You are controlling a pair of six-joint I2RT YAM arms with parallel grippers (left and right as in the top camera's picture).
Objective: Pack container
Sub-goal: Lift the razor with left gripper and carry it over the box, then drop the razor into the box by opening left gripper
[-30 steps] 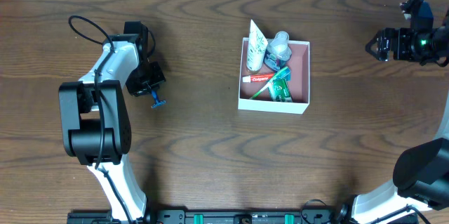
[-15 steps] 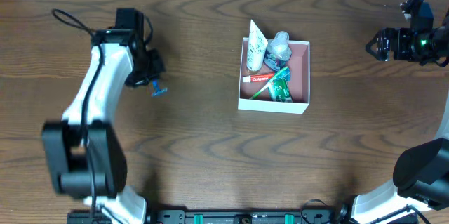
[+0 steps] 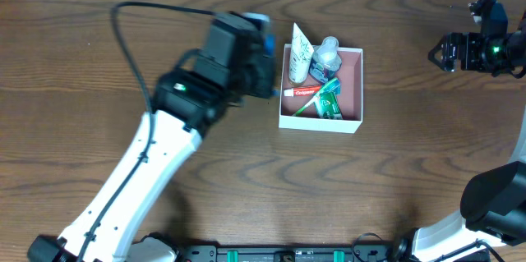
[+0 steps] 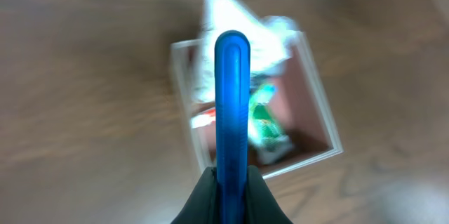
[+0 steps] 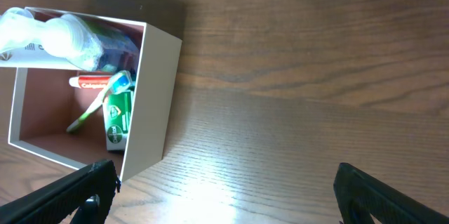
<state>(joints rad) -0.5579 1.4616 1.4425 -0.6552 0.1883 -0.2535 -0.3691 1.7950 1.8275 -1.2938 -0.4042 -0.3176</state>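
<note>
The container (image 3: 354,89), a shallow white box with a pink inside, sits right of the table's middle. It holds a white tube (image 3: 299,52), a clear bottle (image 3: 326,55), a red toothpaste tube (image 3: 302,92), and a green toothbrush (image 3: 316,98). My left gripper (image 3: 261,44) is shut on a blue stick-like object (image 4: 232,112) and hovers just left of the container (image 4: 324,119). My right gripper (image 3: 442,52) is open and empty at the far right; its wrist view shows the container (image 5: 151,104) to the left.
The dark wood table (image 3: 246,180) surrounds the container. The left arm (image 3: 156,155) stretches diagonally from the front left. The right arm's base (image 3: 493,204) stands at the front right.
My left gripper has swung from the far left of the table to the container's left edge, carrying the blue object. The right arm has not moved.
</note>
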